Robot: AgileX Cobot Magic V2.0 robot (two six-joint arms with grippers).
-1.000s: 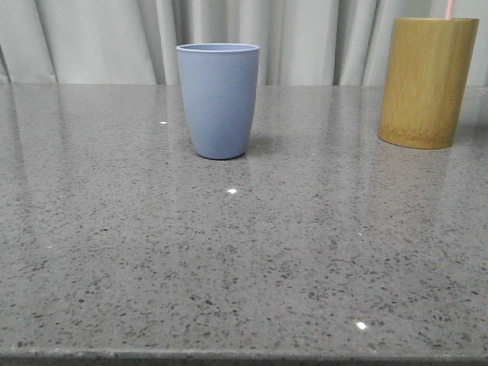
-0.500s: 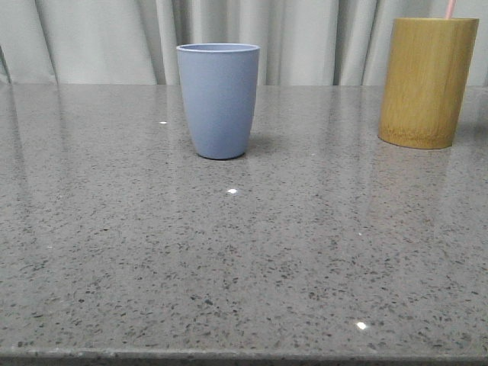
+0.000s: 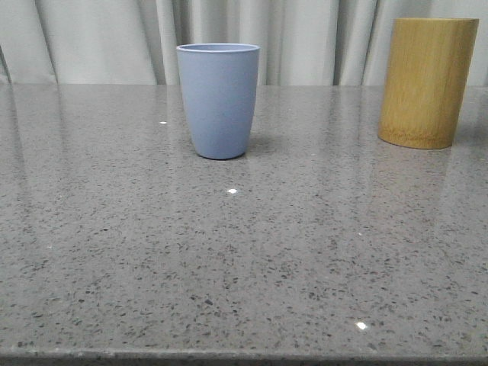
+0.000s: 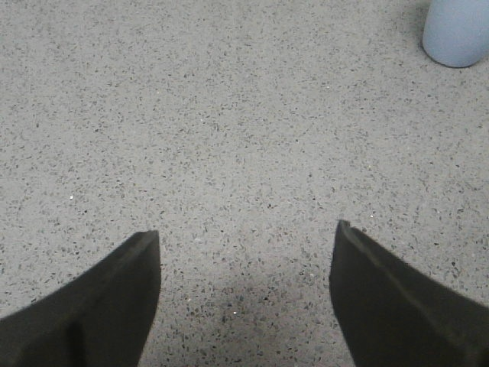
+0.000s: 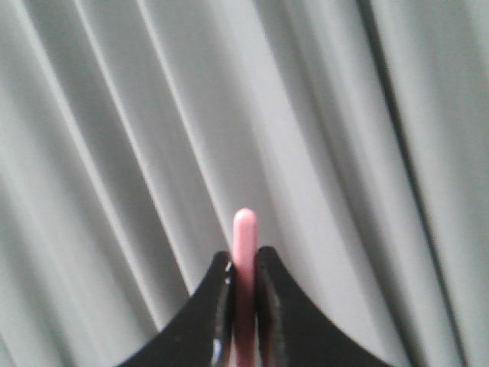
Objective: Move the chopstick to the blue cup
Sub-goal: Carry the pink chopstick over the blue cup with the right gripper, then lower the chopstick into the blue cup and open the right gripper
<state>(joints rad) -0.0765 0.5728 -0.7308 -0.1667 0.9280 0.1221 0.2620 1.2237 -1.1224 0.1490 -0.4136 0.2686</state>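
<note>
- While the right gripper (image 5: pixel 245 294) has its jaws clamped on the chopstick (image 5: pixel 245 252), the pink stick runs lengthwise between them, its rounded tip poking out just past the fingertips (image 5: pixel 221 294) toward the pale curtain (image 5: pixel 114 153) behind.
- Its long axis lies along the jaws' own line — whether that is truly upright over the surface I cannot tell from the wrist view, since only curtain folds sit behind it.
- Out from there, the left gripper (image 4: pixel 244 298) hangs over bare speckled surface (image 4: pixel 229 115) with its jaws spread wide and nothing between them; the blue cup (image 4: pixel 457 30) sits well off at the corner of its view.
- In the front view the blue cup (image 3: pixel 219 99) stands upright toward the rear middle of the surface (image 3: pixel 244 252), mouth up, with the bamboo cylinder (image 3: pixel 427 80) well apart on the right side.
- My judgement: the coming move turns on carrying the stick leftward from the bamboo side until it hangs above the cup's mouth — then lowering it tip-first along its own axis, with the right arm doing the work.
</note>
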